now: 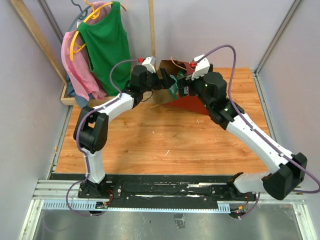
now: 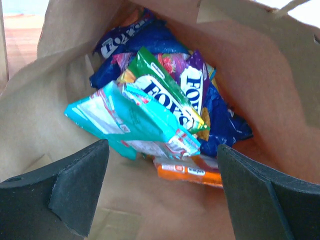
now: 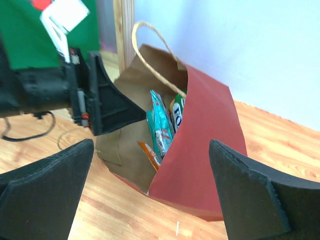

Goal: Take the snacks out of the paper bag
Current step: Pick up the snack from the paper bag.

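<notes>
Both stretched far, jaws open, empty: left gripper (image 2: 160,167) in red paper shopping bag (image 3: 207,125) mouth facing teal glossy packet (image 2: 122,120); right gripper (image 3: 150,167) outside.

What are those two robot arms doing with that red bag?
They are set to take the snacks out of the paper bag. The left gripper is open at the bag's mouth, pointing at the snacks and holding none. The right gripper is open too, just outside the bag.
</notes>
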Robot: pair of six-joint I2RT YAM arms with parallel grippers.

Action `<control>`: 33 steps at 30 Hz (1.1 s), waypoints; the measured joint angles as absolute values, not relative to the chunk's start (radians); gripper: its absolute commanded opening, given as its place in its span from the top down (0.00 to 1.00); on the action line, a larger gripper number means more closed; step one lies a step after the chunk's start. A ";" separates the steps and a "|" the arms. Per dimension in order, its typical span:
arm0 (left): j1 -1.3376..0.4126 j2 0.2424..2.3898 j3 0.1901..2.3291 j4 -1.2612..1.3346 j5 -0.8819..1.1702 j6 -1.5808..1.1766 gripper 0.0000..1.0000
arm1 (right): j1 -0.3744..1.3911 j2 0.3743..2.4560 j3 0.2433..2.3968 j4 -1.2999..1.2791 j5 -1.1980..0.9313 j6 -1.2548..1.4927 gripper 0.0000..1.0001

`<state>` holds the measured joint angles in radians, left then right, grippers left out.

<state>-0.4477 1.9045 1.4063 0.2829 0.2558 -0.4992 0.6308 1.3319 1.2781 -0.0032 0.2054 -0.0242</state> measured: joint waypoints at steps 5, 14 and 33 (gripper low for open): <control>-0.460 1.987 1.500 0.282 0.223 -0.506 0.08 | 0.631 1.243 1.266 0.016 0.191 -0.003 0.02; -0.521 2.162 1.710 0.158 0.083 -0.489 0.36 | 0.631 1.148 1.228 0.041 0.214 -0.007 0.02; -0.519 2.098 1.638 0.170 0.008 -0.445 0.99 | 0.333 1.228 1.206 0.035 0.023 0.158 0.18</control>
